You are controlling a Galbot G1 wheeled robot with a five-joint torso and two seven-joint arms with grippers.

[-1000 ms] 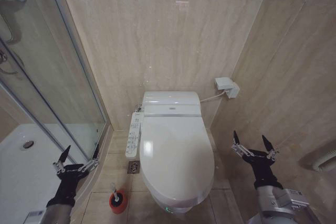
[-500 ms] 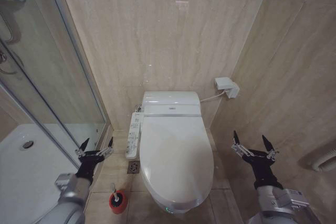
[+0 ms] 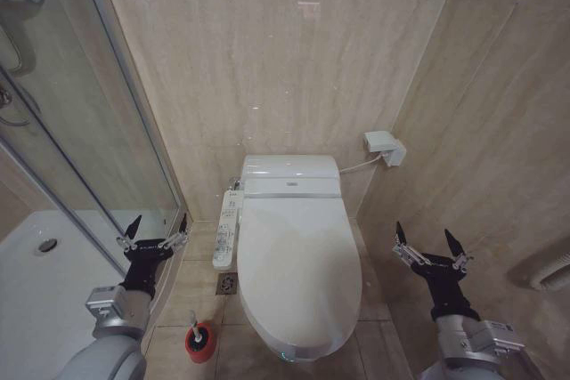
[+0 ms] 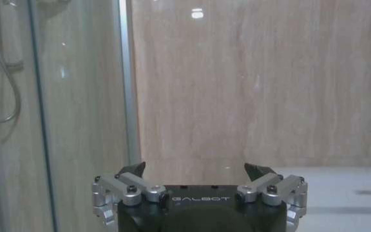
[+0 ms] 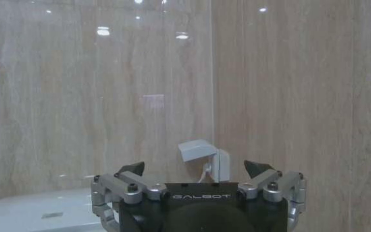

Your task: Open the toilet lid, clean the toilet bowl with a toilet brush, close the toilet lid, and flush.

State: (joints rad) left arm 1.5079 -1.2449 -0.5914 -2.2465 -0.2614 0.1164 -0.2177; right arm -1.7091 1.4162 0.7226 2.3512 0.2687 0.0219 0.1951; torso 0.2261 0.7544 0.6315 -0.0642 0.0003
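We see the large glossy white oval plastic toilet lid point(image 3: 298, 269) shut. Our left gripper point(image 3: 156, 234) hangs spread beside it, above the white-handled, dark-bristled toilet brush point(image 3: 195, 327) in its red cup point(image 3: 201, 344). Our right gripper point(image 3: 431, 246) waits spread near the wall.

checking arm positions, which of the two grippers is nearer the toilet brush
The left gripper: it hangs open beside the shower glass, above the toilet brush in its red holder. The right gripper is across the closed toilet lid.
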